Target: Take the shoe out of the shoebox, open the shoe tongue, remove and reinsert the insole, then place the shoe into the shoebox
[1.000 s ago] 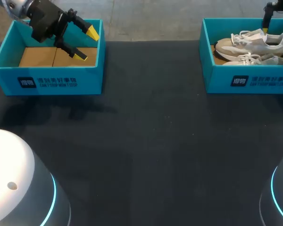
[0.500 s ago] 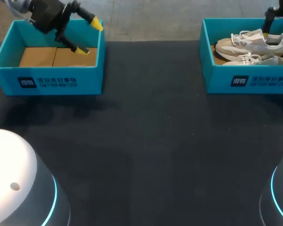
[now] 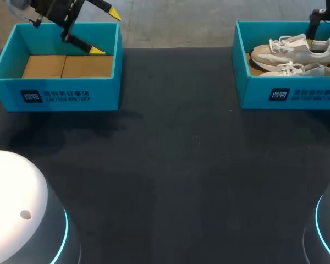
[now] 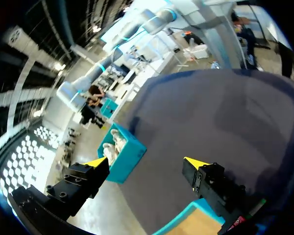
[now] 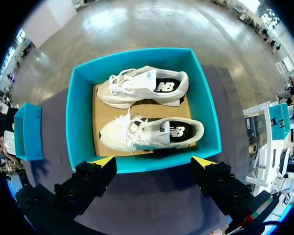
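A: Where's the shoe?
B: Both are in the shoebox [image 3: 289, 93], sitting upright on its cardboard floor [image 5: 137, 105]. The nearer shoe [image 5: 152, 133] is by the wall closest to the right gripper [image 5: 153, 161]. The farther shoe [image 5: 142, 87] is behind it, with a strip of cardboard between them. Toes point the same way, laces loose.
A: Claws?
B: The right gripper is released, nothing between its fingers, hanging over the shoebox's long wall. The left gripper [image 3: 105, 32] is spread wide too and holds nothing. It's well apart from the shoebox, across the table [image 3: 181, 165], over the far rim of a second box [image 3: 55, 96].
A: What's hidden?
B: In the head view the shoebox's end farthest from the second box is cut off, along with part of one shoe. Only one dark finger of the right gripper shows there, above the shoebox's far wall. I can't make out tongues or insoles. From the left wrist, the shoes are pale blobs.
A: Labels?
B: There's dark print and a square mark on the shoebox's front wall, and the same on the second box. Each shoe has a logo inside.
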